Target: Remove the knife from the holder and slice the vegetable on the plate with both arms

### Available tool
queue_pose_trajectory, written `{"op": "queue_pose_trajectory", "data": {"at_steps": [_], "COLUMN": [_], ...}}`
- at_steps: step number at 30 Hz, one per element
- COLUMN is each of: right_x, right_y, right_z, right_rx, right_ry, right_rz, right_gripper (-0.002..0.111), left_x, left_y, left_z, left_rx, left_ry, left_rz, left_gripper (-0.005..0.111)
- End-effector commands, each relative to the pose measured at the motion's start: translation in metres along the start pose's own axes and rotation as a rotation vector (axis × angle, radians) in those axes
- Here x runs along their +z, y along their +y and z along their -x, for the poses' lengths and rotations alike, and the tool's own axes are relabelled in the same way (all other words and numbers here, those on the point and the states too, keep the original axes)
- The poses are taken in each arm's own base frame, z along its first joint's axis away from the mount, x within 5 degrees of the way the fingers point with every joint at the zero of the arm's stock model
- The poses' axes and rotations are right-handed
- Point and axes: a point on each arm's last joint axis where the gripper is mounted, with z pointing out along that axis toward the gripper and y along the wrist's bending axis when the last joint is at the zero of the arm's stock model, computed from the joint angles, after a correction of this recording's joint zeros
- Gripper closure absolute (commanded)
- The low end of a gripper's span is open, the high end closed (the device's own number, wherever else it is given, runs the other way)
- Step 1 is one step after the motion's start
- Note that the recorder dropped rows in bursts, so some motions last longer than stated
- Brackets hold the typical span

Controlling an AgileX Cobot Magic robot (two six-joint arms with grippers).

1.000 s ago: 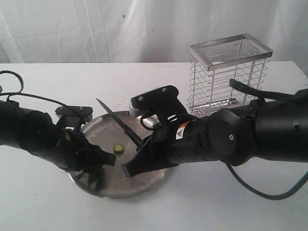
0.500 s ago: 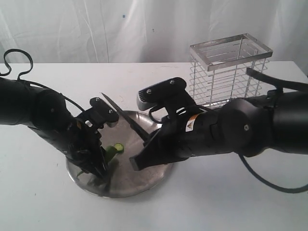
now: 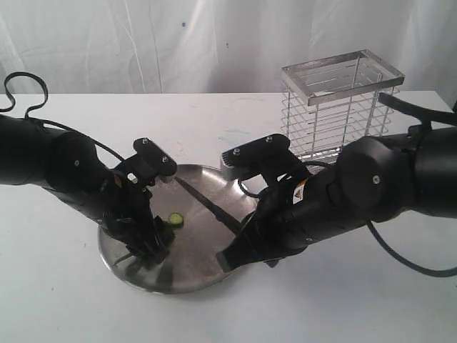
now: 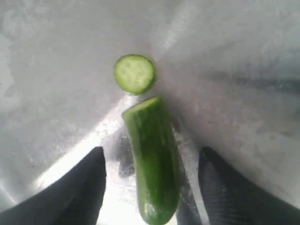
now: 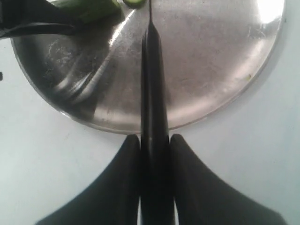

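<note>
I counted two black arms, each with one pincer, and one each of the knife (image 5: 151,70), holder (image 3: 339,107) and plate (image 3: 187,286), all on the white worktop (image 3: 371,314). The vegetable (image 4: 147,126) was in two pieces: one long green body and one round slice (image 4: 134,73) lying just beyond its cut end, close to it. Both pieces rested on the plate at the lower left of centre in the exterior view. The left pincer (image 4: 151,161) stood spread, one finger on either side of the green body with bare metal showing in both gaps, so it gripped nothing. The right pincer (image 5: 153,140) was pressed together on the knife's handle, with the dark blade running out over the plate and its tip near the slice. The holder stood upright at the upper right of the exterior view, well apart from the plate and behind the right arm. Compared with half a second earlier, the right arm had drawn toward the lower right and the blade had dropped from its raised slant to lie low across the plate. Against the frame a full second back, the left arm had turned but stayed low over the plate's left side. The slice, plate and holder sat where they had been.
</note>
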Motion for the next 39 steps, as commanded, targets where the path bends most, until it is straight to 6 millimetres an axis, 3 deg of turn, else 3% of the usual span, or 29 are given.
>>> {"op": "queue_pose_trajectory", "data": {"at_steps": [1,8,12,21,39], "right_x": [0.000,0.001,0.001,0.022,0.035], "right_y": [0.013,0.027,0.036,0.035,0.031], "right_z": [-0.001,-0.002,-0.002,-0.008,-0.007], "right_rx": [-0.076,-0.102,-0.126,-0.117,-0.130], "right_ry": [0.002,-0.006,-0.014,0.031,0.012], "right_rz": [0.021,0.046,0.061,0.050,0.026], "right_gripper": [0.108,0.108,0.108,0.108,0.108], "left_x": [-0.022,-0.063,-0.075,-0.075,-0.075], "left_y": [-0.001,0.013,0.024,0.024,0.023], "left_z": [0.008,0.012,0.010,0.008,0.008], "left_rx": [-0.012,-0.050,-0.118,-0.128,-0.134], "left_ry": [-0.058,-0.175,-0.203,-0.192,-0.188], "left_rz": [0.009,0.071,0.097,0.091,0.085], "left_gripper": [0.044,0.044,0.044,0.044,0.044]}}
